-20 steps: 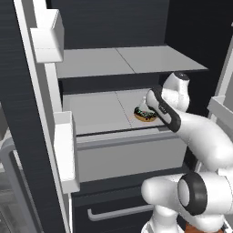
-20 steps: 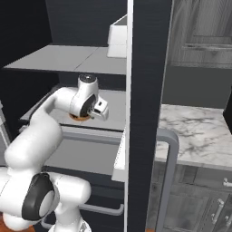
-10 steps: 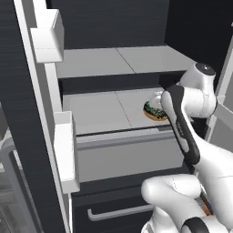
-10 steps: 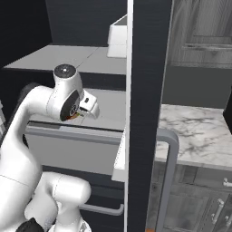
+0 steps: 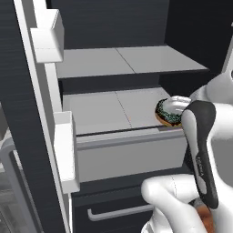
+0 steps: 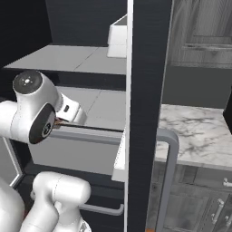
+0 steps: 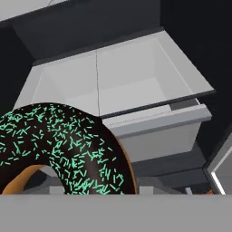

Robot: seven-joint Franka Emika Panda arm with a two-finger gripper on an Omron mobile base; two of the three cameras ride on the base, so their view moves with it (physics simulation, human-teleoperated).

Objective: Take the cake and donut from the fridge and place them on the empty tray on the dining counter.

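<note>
Clearly, the donut [image 5: 167,113] is clamped in the gripper [image 5: 175,109], lifted just above the front edge of the light grey shelf [image 5: 113,107] inside the fridge [image 5: 104,36], so withdrawal outward is called for. Glossy dark frosting, teal sprinkles and a tan ring base are seen.

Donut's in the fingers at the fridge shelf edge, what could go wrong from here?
1. The donut looks gripped at one side of its ring, so a fast swing might tip or drop it.
2. The open fridge door stands close on the arm's right; swinging toward the marble counter could clip it.
3. The drawer front juts out below; lowering early could snag it.
</note>
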